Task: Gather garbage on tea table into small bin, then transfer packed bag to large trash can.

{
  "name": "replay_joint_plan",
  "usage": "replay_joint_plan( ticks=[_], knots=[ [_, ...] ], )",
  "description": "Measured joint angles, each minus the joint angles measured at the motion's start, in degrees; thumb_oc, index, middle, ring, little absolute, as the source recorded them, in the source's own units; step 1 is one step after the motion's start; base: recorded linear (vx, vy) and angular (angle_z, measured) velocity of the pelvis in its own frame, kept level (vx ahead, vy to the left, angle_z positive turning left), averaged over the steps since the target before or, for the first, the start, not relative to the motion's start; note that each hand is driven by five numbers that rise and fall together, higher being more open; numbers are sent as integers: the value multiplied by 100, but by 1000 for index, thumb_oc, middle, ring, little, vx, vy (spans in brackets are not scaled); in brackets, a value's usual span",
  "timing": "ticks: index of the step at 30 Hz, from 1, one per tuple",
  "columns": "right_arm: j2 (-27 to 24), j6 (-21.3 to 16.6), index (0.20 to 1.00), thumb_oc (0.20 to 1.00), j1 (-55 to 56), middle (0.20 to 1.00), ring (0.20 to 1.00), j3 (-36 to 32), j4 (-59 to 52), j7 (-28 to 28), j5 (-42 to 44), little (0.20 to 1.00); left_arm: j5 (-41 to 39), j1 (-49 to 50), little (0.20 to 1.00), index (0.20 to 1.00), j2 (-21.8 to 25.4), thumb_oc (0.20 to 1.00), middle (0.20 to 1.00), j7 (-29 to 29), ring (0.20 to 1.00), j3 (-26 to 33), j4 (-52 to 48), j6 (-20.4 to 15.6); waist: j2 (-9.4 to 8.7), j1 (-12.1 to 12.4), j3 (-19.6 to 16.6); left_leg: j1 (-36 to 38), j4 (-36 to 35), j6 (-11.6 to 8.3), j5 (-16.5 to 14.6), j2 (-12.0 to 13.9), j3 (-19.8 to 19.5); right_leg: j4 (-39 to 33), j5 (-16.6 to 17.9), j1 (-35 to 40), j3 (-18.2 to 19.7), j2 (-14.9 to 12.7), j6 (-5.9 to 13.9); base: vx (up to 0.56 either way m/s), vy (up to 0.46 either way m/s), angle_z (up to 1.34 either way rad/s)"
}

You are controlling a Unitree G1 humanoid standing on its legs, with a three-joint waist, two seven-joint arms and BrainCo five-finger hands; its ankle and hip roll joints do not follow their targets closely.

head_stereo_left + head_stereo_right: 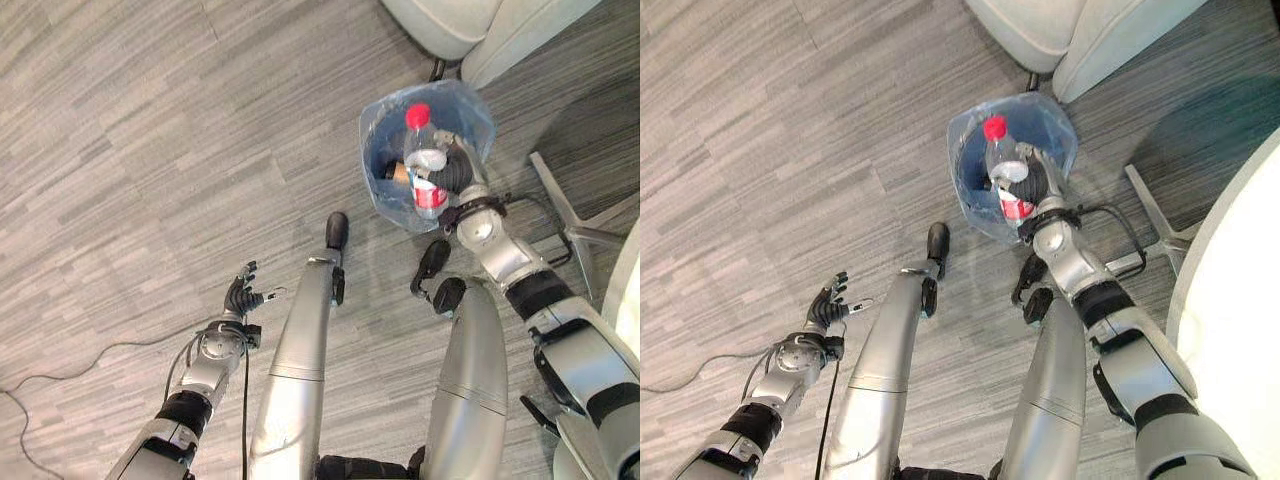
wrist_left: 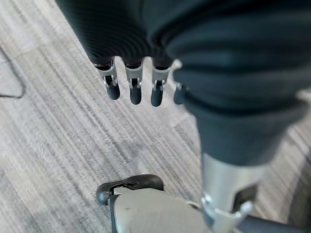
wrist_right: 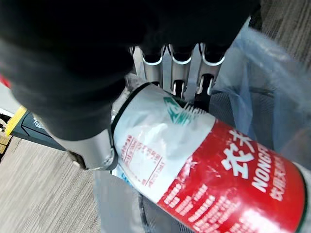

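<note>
Over bagged bin [image 1: 385, 120], red-capped, red-labelled bottle [image 1: 421, 150].

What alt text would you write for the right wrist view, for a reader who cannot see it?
The robot's right hand grips a plastic bottle with a red and white label, its fingers curled round it. Beyond them is the translucent blue bag lining a small bin, with grey striped floor beside it.

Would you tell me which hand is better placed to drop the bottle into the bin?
The right hand: its fingers are curled round the bottle directly above the bagged bin. The left hand hangs open and empty over bare floor, well away from it.
</note>
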Motion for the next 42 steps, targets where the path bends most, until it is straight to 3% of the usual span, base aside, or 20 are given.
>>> replay_joint_plan(
  ticks=[2, 3, 4, 10, 14, 17, 20, 25, 36, 37, 38, 39, 42],
  knots=[
    [-11, 18, 200, 200, -360, 200, 200, 48, 462, -91, 125, 200, -1, -16, 1000, 1000, 29, 1000, 1000, 2, 1000, -90, -128, -32, 8, 44, -9, -219, 17, -18, 12, -61, -65, 156, -90, -236, -34, -82, -46, 15, -46, 27],
    [-8, 30, 253, 253, -381, 253, 253, 47, 511, -104, 156, 253, -1, -21, 1000, 1000, 30, 1000, 1000, 2, 1000, -94, -103, -22, 8, 88, -9, -255, 13, -59, 42, -70, -123, 174, -85, -255, -85, -81, -111, 10, -33, 22],
    [-24, 31, 1000, 1000, -433, 1000, 1000, 94, 639, -108, 207, 1000, -1, -19, 1000, 1000, 35, 1000, 1000, 2, 1000, -134, -96, -17, 10, 153, -11, -249, 2, -71, 48, -71, -151, 181, -95, -244, -117, -85, -166, 8, -24, 9],
    [-17, 32, 1000, 1000, -604, 1000, 1000, 219, 807, -115, 192, 1000, 2, -35, 1000, 1000, 46, 1000, 1000, 0, 1000, -302, -118, -21, 14, 179, -105, 48, -259, -26, 153, -84, -136, 31, -127, 31, -182, -142, -213, -9, -15, 4],
    [11, 35, 1000, 1000, 40, 1000, 1000, 518, 559, -147, -224, 1000, 24, 85, 1000, 1000, -12, 1000, 1000, 11, 1000, -310, -99, -20, 5, 176, -960, -134, -490, -36, 188, -83, -173, -192, -93, -110, -285, -139, -154, -12, -11, 5],
    [5, 39, 1000, 1000, 409, 1000, 1000, 854, 312, -142, -735, 1000, 30, 92, 1000, 1000, -43, 1000, 1000, 24, 1000, -305, -95, -25, -2, 99, -1253, -112, -523, -37, 188, -61, -197, -319, -49, -52, -296, -66, -70, -13, -18, -7],
    [-109, 132, 1000, 1000, 475, 1000, 1000, 1224, 256, -101, -1345, 1000, 69, 92, 1000, 1000, -75, 1000, 1000, 43, 1000, -307, -81, -33, 1, -37, -1259, -22, -605, -50, 199, -65, -199, -412, 13, 63, -319, -52, 36, -2, -9, -2],
    [-313, 204, 1000, 1000, 395, 1000, 1000, 1797, 658, 11, -2282, 1000, 81, 90, 1000, 1000, -78, 1000, 1000, 50, 1000, -310, 113, -41, -1, -35, -1258, 0, -725, -50, 236, -72, -242, -510, 26, 102, -371, -45, 53, -2, -32, 3],
    [407, 510, 1000, 1000, 282, 1000, 1000, 2330, 2374, 194, -2741, 1000, 75, -78, 1000, 1000, -18, 1000, 1000, 153, 1000, -535, 271, -82, -16, -12, -1240, -504, -517, -102, 278, -187, -279, -177, -84, -401, -386, -179, 11, 7, -11, 5],
    [463, 512, 768, 768, 281, 768, 768, 2329, 2437, 223, -2738, 768, 75, -107, 1000, 1000, -18, 1000, 1000, 154, 1000, -537, 282, -81, -14, 23, -1220, -542, -470, -111, 271, -189, -278, -134, -93, -440, -372, -179, 4, -6, -19, 5],
    [519, 511, 768, 768, 285, 768, 768, 2330, 2486, 235, -2737, 768, 75, -129, 1000, 1000, -17, 1000, 1000, 155, 1000, -538, 285, -80, -12, 41, -1215, -573, -455, -107, 267, -188, -280, -108, -105, -474, -364, -179, -14, 0, 0, 0],
    [571, 512, 200, 200, 282, 200, 200, 2323, 2509, 244, -2727, 200, 75, -158, 1000, 1000, -18, 1000, 1000, 157, 1000, -537, 287, -84, -14, 55, -1207, -591, -454, -103, 261, -192, -280, -92, -111, -501, -356, -179, -26, 0, 0, 0],
    [664, 502, 200, 200, 258, 200, 200, 2308, 2398, 272, -2715, 200, 75, -198, 1000, 1000, -19, 1000, 1000, 158, 1000, -542, 351, -85, -19, 55, -1177, -585, -466, -141, 248, -191, -292, -86, -138, -504, -357, -174, -30, 0, 0, 0]
  ],
)
